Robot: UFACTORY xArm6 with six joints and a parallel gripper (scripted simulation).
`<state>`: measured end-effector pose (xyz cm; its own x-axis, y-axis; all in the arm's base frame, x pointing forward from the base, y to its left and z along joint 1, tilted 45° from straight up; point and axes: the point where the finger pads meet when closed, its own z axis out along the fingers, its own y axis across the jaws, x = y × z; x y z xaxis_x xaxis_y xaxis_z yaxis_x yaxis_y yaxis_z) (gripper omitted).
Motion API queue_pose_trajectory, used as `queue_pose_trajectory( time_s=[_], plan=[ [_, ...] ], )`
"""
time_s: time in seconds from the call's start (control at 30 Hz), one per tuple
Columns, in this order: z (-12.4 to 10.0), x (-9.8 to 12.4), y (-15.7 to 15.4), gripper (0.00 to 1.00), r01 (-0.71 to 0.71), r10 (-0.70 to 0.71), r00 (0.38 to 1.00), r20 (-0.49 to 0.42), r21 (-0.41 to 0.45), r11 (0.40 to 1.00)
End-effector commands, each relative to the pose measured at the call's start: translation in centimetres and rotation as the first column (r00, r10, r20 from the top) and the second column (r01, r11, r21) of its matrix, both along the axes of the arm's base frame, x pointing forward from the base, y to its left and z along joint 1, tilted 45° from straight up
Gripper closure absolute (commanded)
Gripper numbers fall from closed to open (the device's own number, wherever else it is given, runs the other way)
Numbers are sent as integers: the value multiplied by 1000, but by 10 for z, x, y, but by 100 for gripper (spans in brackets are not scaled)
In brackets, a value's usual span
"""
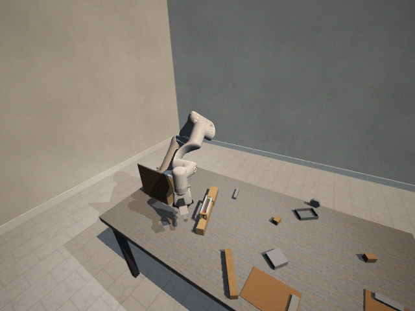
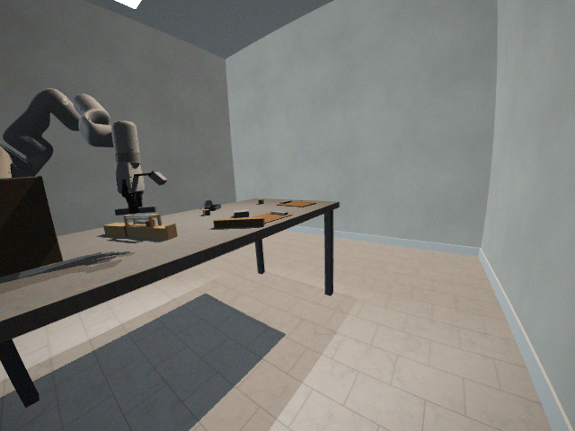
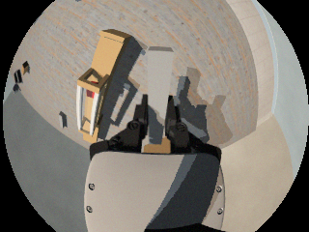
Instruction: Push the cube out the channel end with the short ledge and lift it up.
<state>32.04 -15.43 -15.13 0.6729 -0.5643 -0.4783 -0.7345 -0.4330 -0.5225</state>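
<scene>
A wooden channel (image 1: 201,226) (image 2: 163,231) (image 3: 108,50) with clear side walls lies on the table (image 1: 328,234). A small red cube (image 1: 202,212) (image 2: 148,223) (image 3: 91,95) sits inside it, between the walls. My gripper (image 1: 181,205) (image 2: 133,204) (image 3: 156,103) points down just left of the channel and outside it. It is shut on a grey stick (image 1: 184,214) (image 2: 128,211) (image 3: 157,73) and holds it a little above the table, roughly alongside the channel.
A large brown box (image 1: 154,184) (image 2: 22,223) stands behind the arm at the table's left corner. A small grey block (image 1: 235,193), a grey tray (image 1: 306,214), wooden cubes (image 1: 277,219) (image 1: 369,256), a grey slab (image 1: 277,257), a plank (image 1: 231,273) and a brown board (image 1: 268,284) lie further along.
</scene>
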Motion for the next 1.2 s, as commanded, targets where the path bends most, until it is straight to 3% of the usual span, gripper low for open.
queue_pose_trajectory(
  time_s=[0.0,0.3,0.4,0.43,0.67,0.77,1.17],
  plan=[
    [53,27,36,100,110,-112,988,-107,-23,994],
    [122,30,119,100,332,-318,891,-323,-13,943],
    [129,29,128,100,340,-324,886,-332,-11,940],
    [151,28,154,100,344,-327,883,-337,-11,939],
    [189,29,215,100,345,-329,881,-339,-14,938],
    [192,33,251,100,345,-329,881,-339,-14,938],
    [184,35,259,100,345,-329,881,-339,-14,938]
  ],
)
